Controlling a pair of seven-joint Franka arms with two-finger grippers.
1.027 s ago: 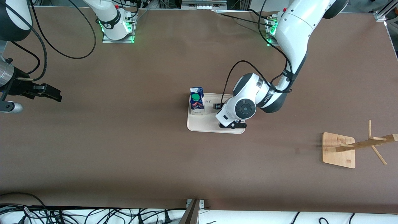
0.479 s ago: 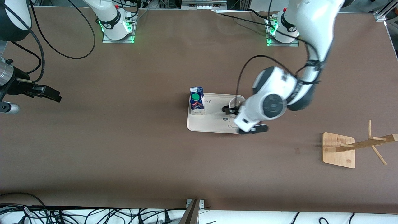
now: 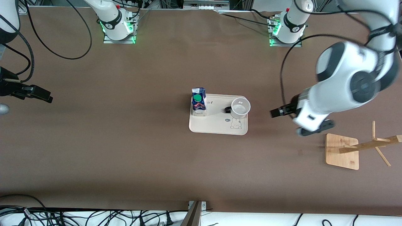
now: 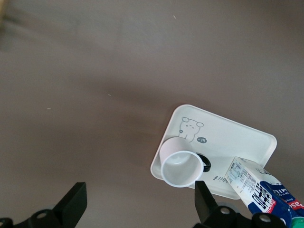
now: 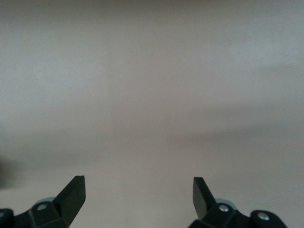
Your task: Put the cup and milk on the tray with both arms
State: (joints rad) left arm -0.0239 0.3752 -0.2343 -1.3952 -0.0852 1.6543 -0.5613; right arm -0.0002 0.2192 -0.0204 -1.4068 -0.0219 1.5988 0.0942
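The cup stands upright on the tray, at the tray's end toward the left arm, its black handle turned inward toward the milk. The milk stands upright at the tray's other end, toward the right arm, on the corner farther from the front camera. Cup and milk are apart, with bare tray between them and the small bunny drawing just nearer the front camera than the cup. The tray's long axis runs from one arm's end of the worktop to the other.

Judged from this, both things are already on the tray, so no grasp is left; what matters for the next move is only that each arm keeps clear of the tray.

The left gripper hangs over bare worktop, off the tray's cup end, between the tray and the wooden rack. It is spread wide and holds nothing; in the left wrist view the cup, milk and tray lie well apart from its fingers. It is the gripper nearer the tray.

The right gripper waits over bare worktop well away from the tray's milk end, also fully spread and empty; its wrist view shows only plain surface.

The worktop is flat brown matting, with plenty of room round the tray on every side. The rack is the only other thing standing on it, toward the left arm's end and somewhat nearer the front camera than the tray.
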